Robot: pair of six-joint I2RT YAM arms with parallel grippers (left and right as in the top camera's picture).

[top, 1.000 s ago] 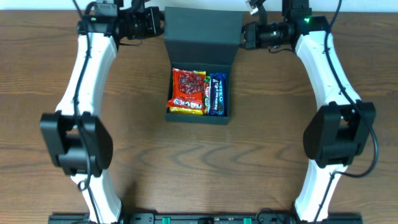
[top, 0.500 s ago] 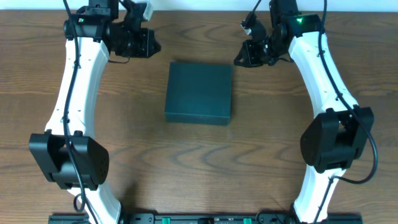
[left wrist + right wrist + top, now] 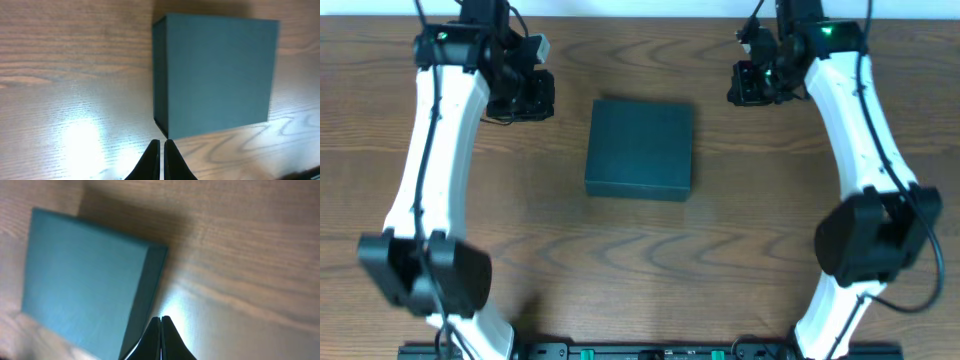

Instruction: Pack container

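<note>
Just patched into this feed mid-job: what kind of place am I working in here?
Probably a robotics lab bench rather than a home or shop: a wood-grain table, two white-and-black robot arms based at its near edge, and one closed matte dark teal cardboard box between them.

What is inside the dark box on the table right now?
The container is closed, its flat lid covering the whole interior, so any contents are hidden. Only the plain top and side walls show, with nothing lying on it.
</note>
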